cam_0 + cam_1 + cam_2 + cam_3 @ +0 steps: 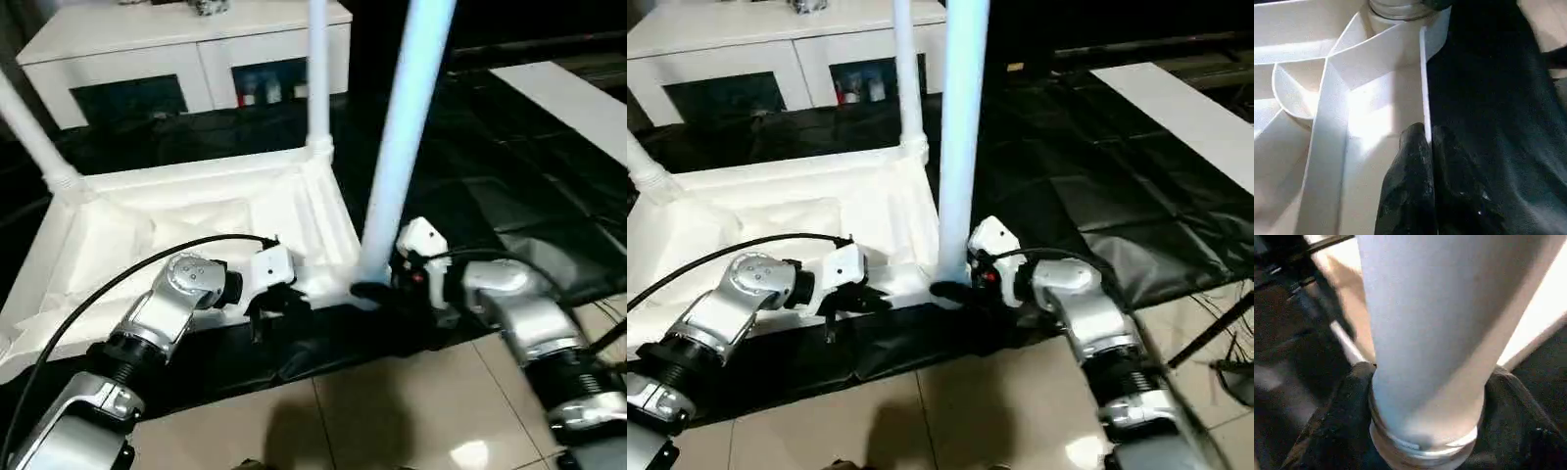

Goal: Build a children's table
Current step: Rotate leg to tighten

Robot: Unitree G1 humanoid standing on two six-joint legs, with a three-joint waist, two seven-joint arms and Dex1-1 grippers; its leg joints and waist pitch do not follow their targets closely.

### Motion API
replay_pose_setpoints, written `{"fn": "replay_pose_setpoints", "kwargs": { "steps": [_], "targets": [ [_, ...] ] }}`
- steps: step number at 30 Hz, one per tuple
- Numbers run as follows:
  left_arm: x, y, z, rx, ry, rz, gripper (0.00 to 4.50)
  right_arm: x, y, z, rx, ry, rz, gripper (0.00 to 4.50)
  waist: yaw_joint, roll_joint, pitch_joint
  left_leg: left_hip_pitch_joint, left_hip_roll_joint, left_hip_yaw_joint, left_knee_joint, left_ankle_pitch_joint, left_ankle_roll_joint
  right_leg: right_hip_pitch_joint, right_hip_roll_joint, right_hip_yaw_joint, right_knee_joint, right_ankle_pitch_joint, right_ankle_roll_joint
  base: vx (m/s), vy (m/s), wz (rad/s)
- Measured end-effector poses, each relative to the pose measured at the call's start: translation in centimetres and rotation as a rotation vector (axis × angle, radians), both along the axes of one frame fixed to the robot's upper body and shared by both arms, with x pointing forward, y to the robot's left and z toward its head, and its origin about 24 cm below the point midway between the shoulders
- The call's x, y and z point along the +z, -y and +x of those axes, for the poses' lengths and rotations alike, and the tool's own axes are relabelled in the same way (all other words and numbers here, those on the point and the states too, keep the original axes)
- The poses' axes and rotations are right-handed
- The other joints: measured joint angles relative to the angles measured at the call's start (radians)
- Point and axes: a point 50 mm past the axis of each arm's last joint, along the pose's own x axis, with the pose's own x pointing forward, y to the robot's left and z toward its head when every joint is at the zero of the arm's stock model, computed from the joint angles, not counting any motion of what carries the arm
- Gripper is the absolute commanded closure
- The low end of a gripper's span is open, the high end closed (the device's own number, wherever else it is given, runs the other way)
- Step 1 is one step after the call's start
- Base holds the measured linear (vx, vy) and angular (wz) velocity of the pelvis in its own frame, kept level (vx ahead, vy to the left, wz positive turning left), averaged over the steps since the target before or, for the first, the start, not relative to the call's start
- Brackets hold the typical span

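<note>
My right tool (377, 291) clasps the base of the long white tapered tubular leg (402, 137) standing in the near corner socket of the upturned white plastic table panel (196, 211); my left tool (1426, 142) pinches its raised rim (1423, 83) on the black-covered tabletop (470, 147).

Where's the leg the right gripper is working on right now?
The leg stands upright in the tabletop's near right corner socket, seen from the head camera. The right gripper straddles its base, at the black work table's near edge.
</note>
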Motion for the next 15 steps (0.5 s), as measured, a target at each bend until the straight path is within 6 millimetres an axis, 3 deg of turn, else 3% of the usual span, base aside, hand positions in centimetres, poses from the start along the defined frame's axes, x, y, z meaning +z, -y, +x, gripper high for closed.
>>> {"fn": "replay_pose_setpoints", "kwargs": {
  "steps": [8,15],
  "targets": [
    [-0.6,2.3,1.7,0.216,0.019,-0.036,4.5,-1.1,-2.1,2.0,-0.439,0.019,0.064,1.77,-0.025,0.001,-0.001,0.009,-0.002,0.0,0.001,0.0,-0.001,0.008,-0.001,0.002,-0.002,-0.001,0.001,0.0,0.0,0.0],
    [-0.8,6.6,2.7,0.386,0.017,-0.061,4.5,-1.4,-3.7,3.9,-0.834,-0.006,0.1,1.77,-0.025,0.009,-0.007,0.009,-0.005,-0.001,0.0,0.0,0.0,0.012,-0.002,0.002,-0.01,-0.002,0.003,0.0,0.0,0.0]
  ]
}}
